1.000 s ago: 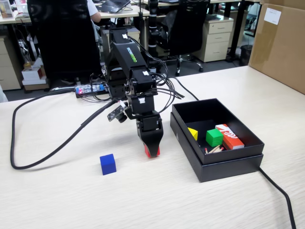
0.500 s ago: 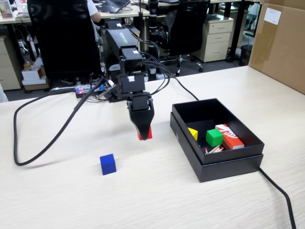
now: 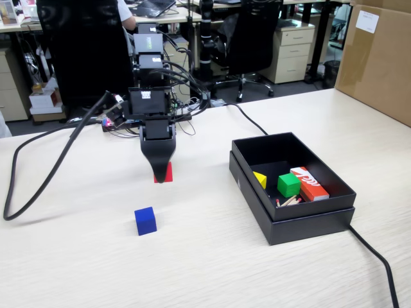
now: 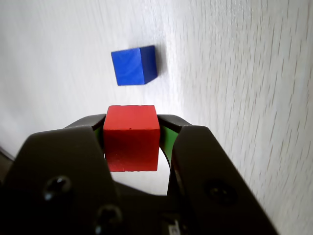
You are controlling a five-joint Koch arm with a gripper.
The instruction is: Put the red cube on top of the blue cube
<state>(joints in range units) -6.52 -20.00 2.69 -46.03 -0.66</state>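
My gripper (image 3: 161, 177) is shut on the red cube (image 3: 166, 172), held above the table behind the blue cube (image 3: 145, 221). In the wrist view the red cube (image 4: 131, 137) sits clamped between the two black jaws of my gripper (image 4: 131, 122). The blue cube (image 4: 134, 65) lies on the light wood table beyond it, apart from the red one and a little to the left.
A black open box (image 3: 295, 212) stands at the right with a green cube (image 3: 288, 185), a yellow piece (image 3: 260, 179) and a red-and-white box (image 3: 309, 182) inside. A thick black cable (image 3: 38, 186) curves over the table's left side. A cardboard box (image 3: 379, 58) stands far right.
The arm has lifted the red cube off the table and swung left and back, from near the black box to a spot behind the blue cube.
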